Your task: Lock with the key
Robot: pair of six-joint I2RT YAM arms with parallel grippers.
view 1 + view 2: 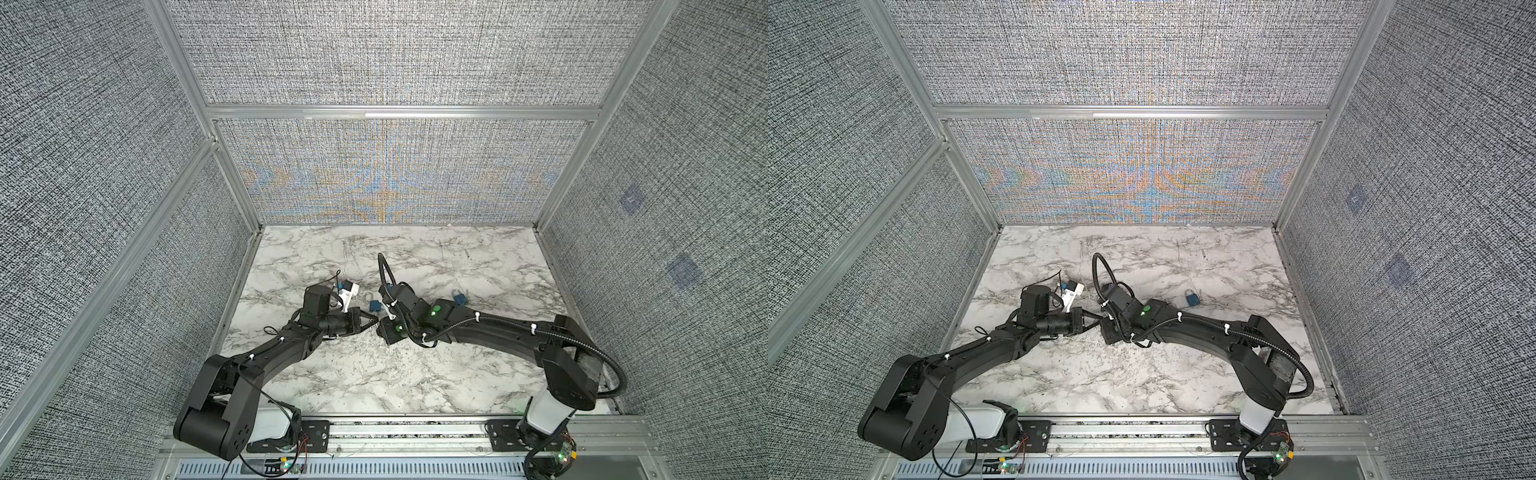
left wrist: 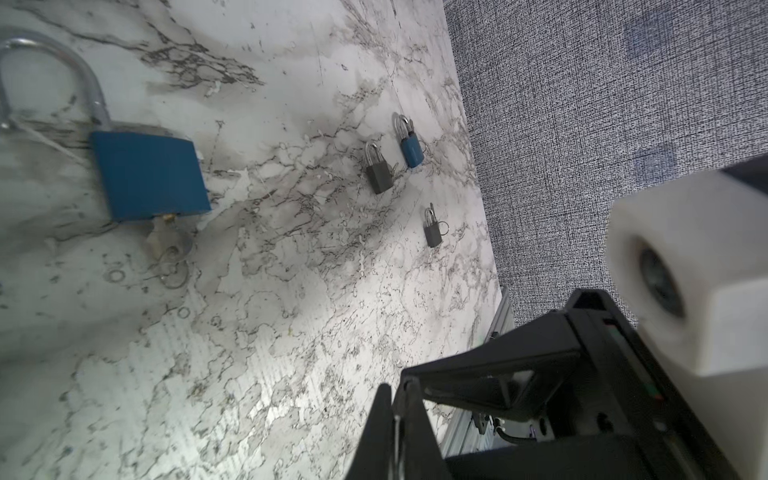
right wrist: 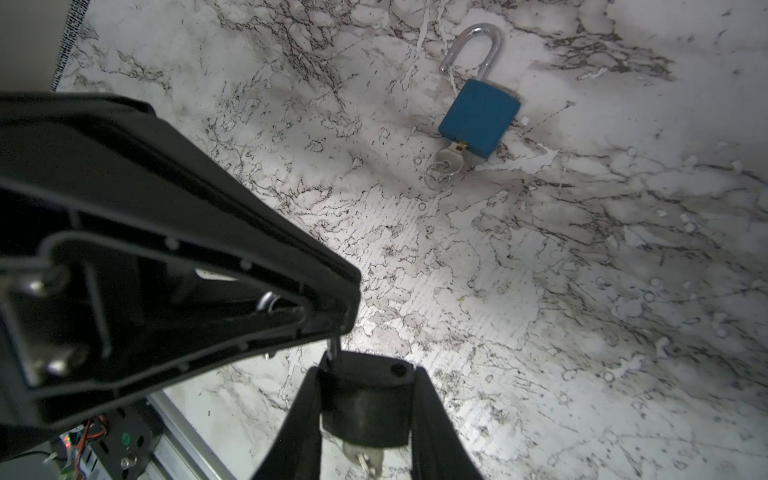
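A black padlock (image 3: 365, 407) sits between the fingers of my right gripper (image 3: 365, 374), which is shut on its body. Its key (image 3: 365, 455) sticks out of the end facing the right wrist camera. One shackle hole in the body is empty. The other silver shackle leg (image 3: 332, 349) runs up into my left gripper (image 3: 336, 328), which is shut on the shackle. In the left wrist view a thin silver edge shows between the closed fingers (image 2: 409, 415). In both top views the two grippers (image 1: 374, 320) (image 1: 1096, 321) meet tip to tip at mid-table.
A blue padlock (image 3: 480, 118) with its shackle open and a key (image 3: 451, 160) in it lies just beyond the grippers (image 1: 375, 306). Another blue padlock (image 1: 459, 298) (image 1: 1191, 298) lies to the right. Two grey padlocks (image 2: 378, 172) (image 2: 432, 232) lie near the right wall.
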